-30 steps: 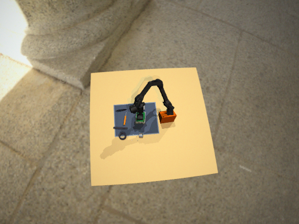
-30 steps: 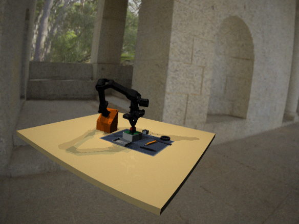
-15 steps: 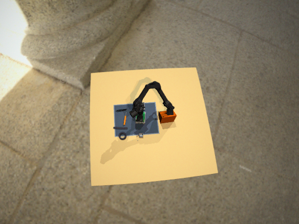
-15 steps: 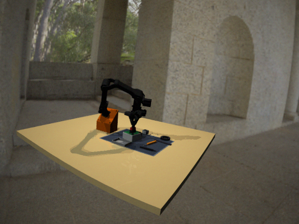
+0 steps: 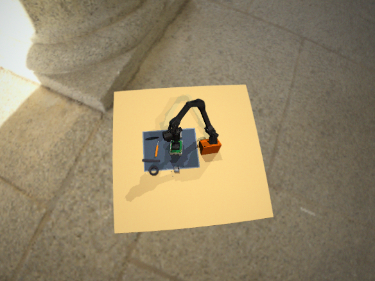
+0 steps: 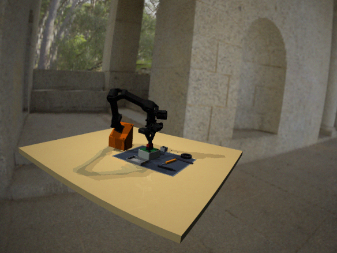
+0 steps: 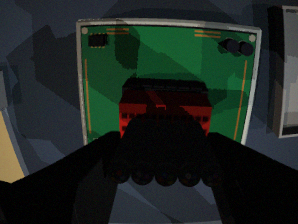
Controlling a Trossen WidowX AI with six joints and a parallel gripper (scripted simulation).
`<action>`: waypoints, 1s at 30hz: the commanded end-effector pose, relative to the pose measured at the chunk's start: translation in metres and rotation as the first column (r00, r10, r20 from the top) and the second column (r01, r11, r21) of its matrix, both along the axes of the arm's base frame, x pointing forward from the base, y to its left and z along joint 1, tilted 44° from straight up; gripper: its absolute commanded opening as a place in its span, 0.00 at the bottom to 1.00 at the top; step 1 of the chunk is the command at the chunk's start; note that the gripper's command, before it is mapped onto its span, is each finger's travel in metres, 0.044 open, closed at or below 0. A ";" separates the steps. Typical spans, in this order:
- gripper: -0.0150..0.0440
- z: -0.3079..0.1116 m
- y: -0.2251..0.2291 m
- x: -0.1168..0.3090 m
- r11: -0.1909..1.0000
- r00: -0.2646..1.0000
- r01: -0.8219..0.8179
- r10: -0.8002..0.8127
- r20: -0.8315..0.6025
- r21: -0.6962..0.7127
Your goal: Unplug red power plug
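Observation:
The red power plug [image 6: 149,146] [image 7: 165,111] stands over the middle of the green circuit board [image 6: 142,149] [image 7: 160,55] [image 5: 172,151]. My gripper [image 6: 149,143] [image 7: 164,143] is shut on the plug from above, one dark finger on each side. A black socket edge [image 7: 165,84] shows just behind the red face in the wrist view. Whether the plug is fully seated cannot be told, as the dark part in front hides its lower side. The grey tray [image 6: 141,164] [image 7: 276,75] lies beside the board, with no plug in it.
The board's pale box [image 6: 144,155] rests on a dark blue mat [image 5: 189,160]. An orange-handled tool [image 5: 156,151] [image 6: 171,162], a black ring [image 5: 153,170] [image 6: 186,156], dark thin tools and a small grey block [image 5: 176,169] [image 6: 164,148] lie around it. The orange arm base [image 5: 210,147] stands beside the mat.

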State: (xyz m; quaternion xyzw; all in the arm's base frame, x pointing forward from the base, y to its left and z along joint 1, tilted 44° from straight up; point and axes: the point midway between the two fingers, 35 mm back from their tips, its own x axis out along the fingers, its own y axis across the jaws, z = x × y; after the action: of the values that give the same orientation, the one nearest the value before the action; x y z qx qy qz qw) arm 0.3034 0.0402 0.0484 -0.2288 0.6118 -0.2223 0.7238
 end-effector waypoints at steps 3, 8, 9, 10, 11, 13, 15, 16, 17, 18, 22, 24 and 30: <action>0.25 0.009 0.005 -0.002 1.000 1.000 -0.013 0.013 0.014 0.002; 0.25 0.002 0.015 -0.002 0.991 1.000 0.010 -0.007 0.024 -0.136; 0.25 0.000 0.017 -0.002 0.986 1.000 0.015 -0.011 0.027 -0.163; 0.25 -0.002 0.018 -0.001 0.982 0.999 0.020 -0.014 0.029 -0.187; 0.25 -0.002 0.020 -0.002 0.978 0.999 0.023 -0.017 0.030 -0.207; 0.25 -0.003 0.022 -0.002 0.973 0.999 0.028 -0.021 0.032 -0.229; 0.25 -0.003 0.022 -0.002 0.974 0.999 0.027 -0.020 0.032 -0.226; 0.25 -0.002 0.021 -0.002 0.976 0.999 0.025 -0.019 0.031 -0.216; 0.25 -0.001 0.020 -0.002 0.980 0.999 0.022 -0.016 0.029 -0.199; 0.25 0.000 0.019 -0.002 0.984 1.000 0.018 -0.013 0.028 -0.178; 0.25 0.008 0.012 -0.003 0.998 1.000 -0.002 0.003 0.018 -0.064; 0.25 0.012 0.010 -0.003 1.000 1.000 -0.011 0.011 0.015 -0.010; 0.25 0.015 0.008 -0.003 1.000 1.000 -0.016 0.016 0.013 0.025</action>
State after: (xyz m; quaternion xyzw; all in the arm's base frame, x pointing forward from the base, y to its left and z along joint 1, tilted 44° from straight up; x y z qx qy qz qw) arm 0.3018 0.0442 0.0537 -0.2270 0.6134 -0.2187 0.7241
